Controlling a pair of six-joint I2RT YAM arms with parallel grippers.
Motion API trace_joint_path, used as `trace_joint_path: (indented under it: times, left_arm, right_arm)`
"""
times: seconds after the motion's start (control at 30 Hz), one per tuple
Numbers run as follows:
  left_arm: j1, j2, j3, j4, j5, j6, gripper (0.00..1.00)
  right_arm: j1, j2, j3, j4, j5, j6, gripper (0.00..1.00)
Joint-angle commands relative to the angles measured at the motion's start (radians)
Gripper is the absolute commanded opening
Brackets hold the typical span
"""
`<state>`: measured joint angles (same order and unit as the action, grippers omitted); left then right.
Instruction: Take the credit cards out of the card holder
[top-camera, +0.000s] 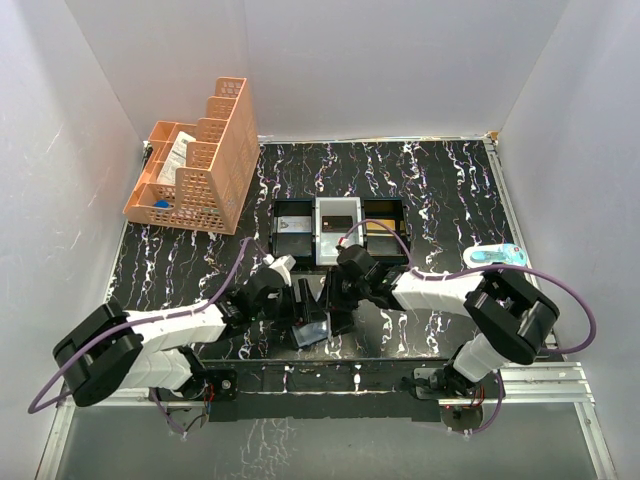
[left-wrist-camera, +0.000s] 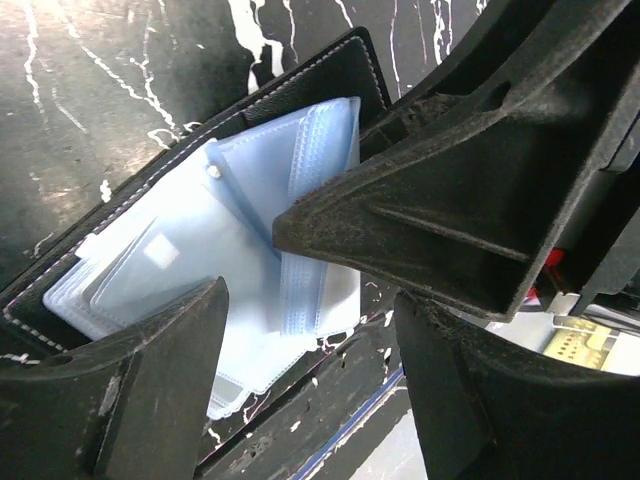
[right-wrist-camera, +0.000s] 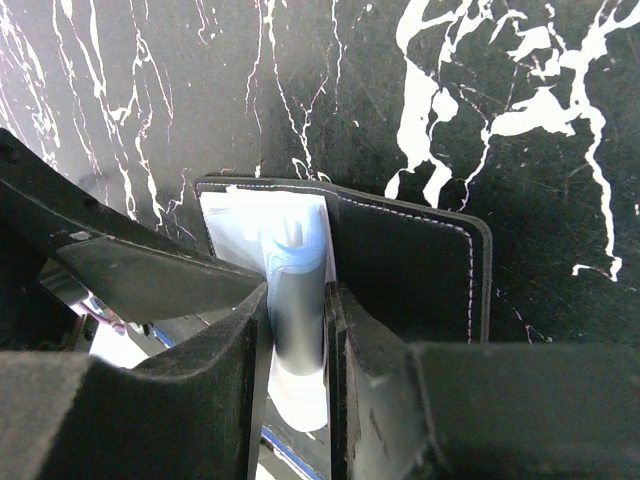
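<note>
The card holder (top-camera: 312, 328) lies open near the table's front edge, between both grippers. It has a black stitched cover (right-wrist-camera: 405, 270) and a fan of pale blue plastic sleeves (left-wrist-camera: 200, 260). My right gripper (right-wrist-camera: 297, 350) is shut on a bunch of these sleeves (right-wrist-camera: 290, 250) and holds them up off the cover. It fills the upper right of the left wrist view (left-wrist-camera: 450, 190). My left gripper (left-wrist-camera: 310, 400) is open, its fingers (left-wrist-camera: 150, 400) straddling the near edge of the sleeves. I cannot make out single cards inside the sleeves.
A black-and-white three-compartment tray (top-camera: 338, 228) stands just behind the grippers. An orange mesh organiser (top-camera: 195, 165) is at the back left. A small blue-and-white object (top-camera: 497, 256) lies at the right. The table's front rail (top-camera: 330, 375) runs close under the card holder.
</note>
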<state>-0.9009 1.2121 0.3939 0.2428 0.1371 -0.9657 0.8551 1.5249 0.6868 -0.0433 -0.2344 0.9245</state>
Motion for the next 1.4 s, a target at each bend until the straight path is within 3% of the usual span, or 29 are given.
trace_joint_path:
  times: [0.0,0.13,0.37,0.6,0.73,0.9,1.13,1.37]
  left_arm:
    - [-0.006,0.039,0.005,0.111,0.049,0.013,0.66]
    - [-0.006,0.051,-0.026,0.231,0.113,0.009,0.62]
    - [-0.006,0.042,-0.038,0.275,0.125,0.003,0.58]
    - [-0.006,0.069,-0.014,0.305,0.147,0.003,0.56]
    - [-0.006,0.102,0.01,0.303,0.152,0.01,0.55]
    - [-0.007,0.147,0.049,0.324,0.169,0.013,0.55]
    - [-0.049,0.275,0.206,0.154,0.113,0.086,0.53]
    - [-0.089,0.444,0.232,0.132,0.066,0.048,0.48]
  right_arm:
    - [-0.002,-0.044,-0.017,0.083,-0.01,0.02,0.24]
    - [-0.004,-0.048,-0.02,0.091,-0.017,0.019,0.26]
    - [-0.011,-0.07,-0.021,0.085,-0.023,0.016,0.29]
    - [-0.029,-0.149,-0.009,0.041,0.0,-0.01,0.4]
    - [-0.061,-0.226,0.001,-0.056,0.082,-0.026,0.48]
    - [-0.131,-0.313,-0.001,-0.187,0.163,-0.056,0.5]
    - [-0.206,-0.439,-0.058,-0.243,0.21,-0.065,0.51]
    - [-0.218,-0.488,-0.102,-0.248,0.213,-0.037,0.5]
